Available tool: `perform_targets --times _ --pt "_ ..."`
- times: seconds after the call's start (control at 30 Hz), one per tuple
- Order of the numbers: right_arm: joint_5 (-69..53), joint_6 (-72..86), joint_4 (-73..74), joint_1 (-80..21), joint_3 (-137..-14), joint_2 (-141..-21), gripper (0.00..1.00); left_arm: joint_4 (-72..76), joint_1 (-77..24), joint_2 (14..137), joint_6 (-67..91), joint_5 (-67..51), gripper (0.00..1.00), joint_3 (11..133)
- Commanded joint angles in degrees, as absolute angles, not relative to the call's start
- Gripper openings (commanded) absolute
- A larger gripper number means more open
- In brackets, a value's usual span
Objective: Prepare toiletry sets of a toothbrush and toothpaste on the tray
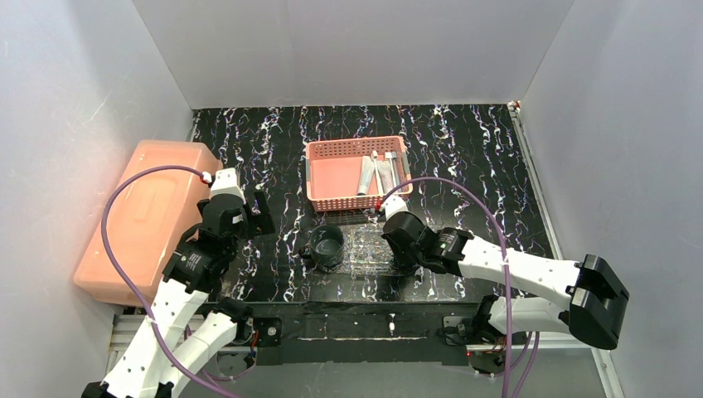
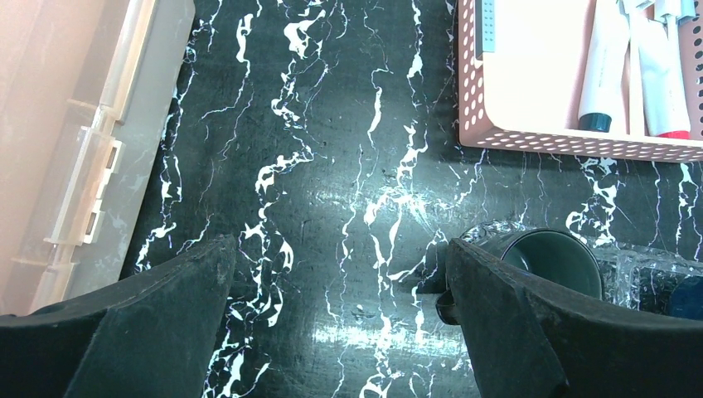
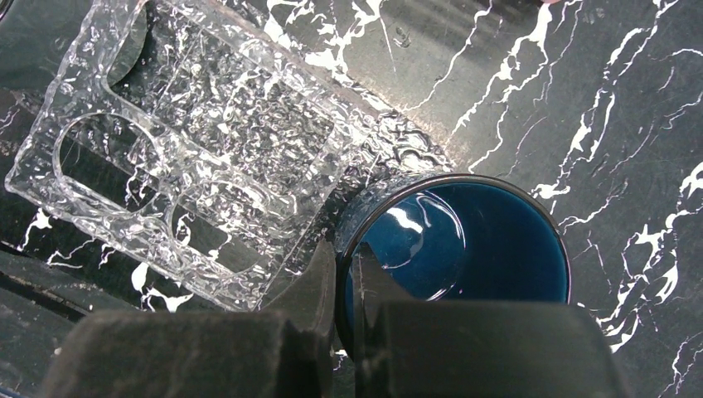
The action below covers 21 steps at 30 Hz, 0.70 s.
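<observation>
The clear speckled tray (image 3: pixel 191 157) lies at the table's front middle (image 1: pixel 365 249). A blue cup (image 3: pixel 481 240) stands at its right corner. My right gripper (image 3: pixel 344 261) is shut on that cup's rim, one finger inside and one outside; from above the gripper (image 1: pixel 404 247) hides the cup. A dark green cup (image 1: pixel 326 245) stands at the tray's left edge. Two toothpaste tubes (image 2: pixel 663 75) lie in the pink basket (image 1: pixel 319 170) behind the tray. I cannot make out a toothbrush. My left gripper (image 2: pixel 338 249) hangs open over bare table, left of the green cup (image 2: pixel 551 257).
A big salmon plastic box (image 1: pixel 145 220) fills the left side of the table, close to my left arm. White walls close in the back and both sides. The black marbled tabletop (image 1: pixel 481 157) stretches to the right of the basket.
</observation>
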<state>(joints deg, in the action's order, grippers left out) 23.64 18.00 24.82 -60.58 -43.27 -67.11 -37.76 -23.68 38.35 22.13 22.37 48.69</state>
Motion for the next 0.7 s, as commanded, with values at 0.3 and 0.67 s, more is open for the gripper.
perform_targets --times 0.3,0.67 --pt "27.44 19.48 18.00 -61.30 -43.58 -67.56 0.01 -37.71 -23.21 37.53 22.15 22.37 0.98 48.60" --pt "27.18 20.04 16.92 -61.87 -43.25 -68.29 0.01 -37.71 -23.27 37.49 22.15 22.24 0.98 48.60"
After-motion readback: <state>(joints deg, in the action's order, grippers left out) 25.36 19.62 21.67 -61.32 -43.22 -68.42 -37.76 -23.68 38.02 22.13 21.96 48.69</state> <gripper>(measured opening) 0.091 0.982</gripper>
